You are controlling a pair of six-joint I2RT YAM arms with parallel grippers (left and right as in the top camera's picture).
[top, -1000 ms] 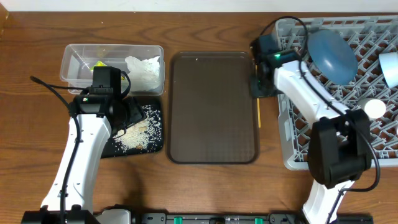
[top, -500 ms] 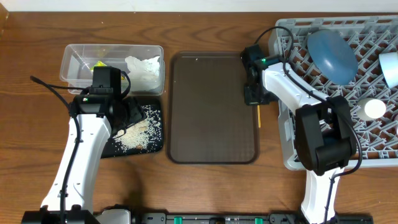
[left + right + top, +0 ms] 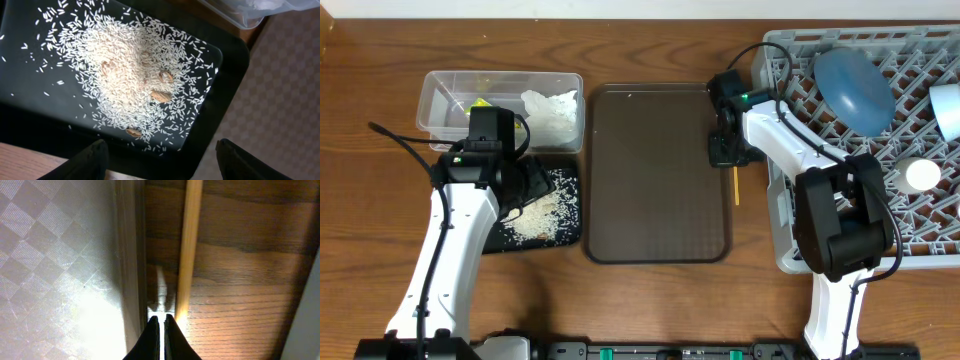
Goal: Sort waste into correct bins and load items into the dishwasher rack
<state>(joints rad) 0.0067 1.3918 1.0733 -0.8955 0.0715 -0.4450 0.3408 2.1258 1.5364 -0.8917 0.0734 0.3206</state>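
Note:
One wooden chopstick [image 3: 736, 185] lies on the table in the gap between the brown serving tray [image 3: 660, 200] and the grey dishwasher rack [image 3: 840, 240]. My right gripper [image 3: 723, 155] is shut and empty at the tray's right rim. In the right wrist view its tips [image 3: 161, 322] sit just left of the chopstick [image 3: 189, 245]. My left gripper [image 3: 165, 165] is open above the black tray [image 3: 30, 100], which holds rice scraps [image 3: 135, 75]. The clear tub [image 3: 440, 105] holds the yellow-green wrapper [image 3: 480, 106] and the white tissue [image 3: 552, 108]. The blue plate [image 3: 855, 85] stands in the rack.
A pale cup [image 3: 947, 110] and a round white piece [image 3: 923, 175] sit at the rack's right side. The black tray [image 3: 570, 185] lies between the tub and the table's front, close to the brown tray's left edge.
My right gripper moved left and down from the rack's corner to the brown tray's right rim. The brown tray slid slightly left. The left arm has not moved.

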